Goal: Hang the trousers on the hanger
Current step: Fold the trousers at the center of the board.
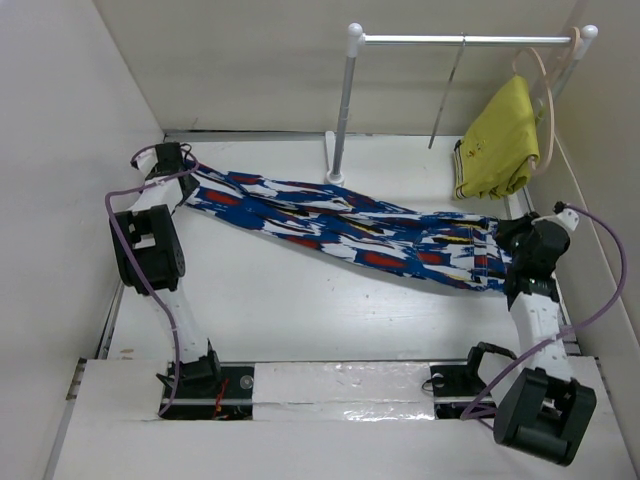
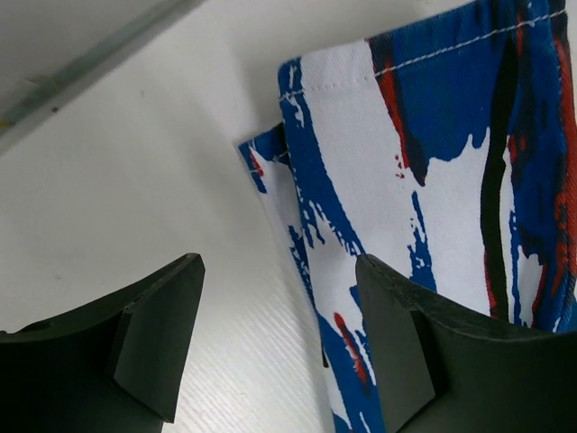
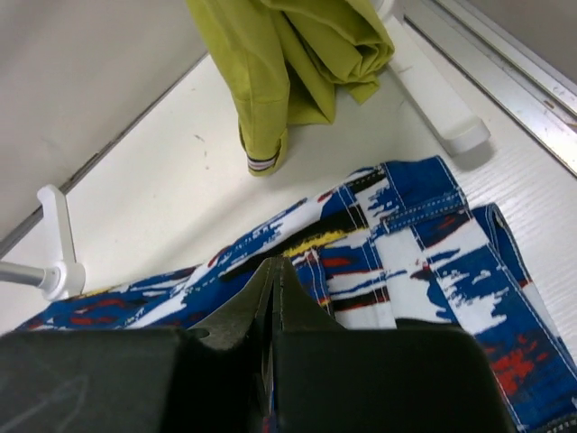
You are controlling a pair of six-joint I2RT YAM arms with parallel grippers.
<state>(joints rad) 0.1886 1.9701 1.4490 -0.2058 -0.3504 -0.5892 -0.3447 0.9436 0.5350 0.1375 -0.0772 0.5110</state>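
While left arm [image 1: 150, 245] stretches far-left, left fingers [image 2: 158, 338] spread over trousers [image 1: 340, 225] hem; right fingers [image 3: 239, 316] pressed together over waistband.

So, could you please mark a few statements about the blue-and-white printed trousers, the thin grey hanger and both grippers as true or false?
1. The thin grey triangular hanger hangs bare on the metal rail. True.
2. The blue-and-white printed fabric trousers hang from that rail. False: they lie stretched across the white table.
3. The left gripper has its jaws open. True.
4. The right gripper is wide open. False: its jaws are shut.
5. The plain yellow garment lies flat on the table. False: it hangs on the pale beige curved hanger at the rail's right end.
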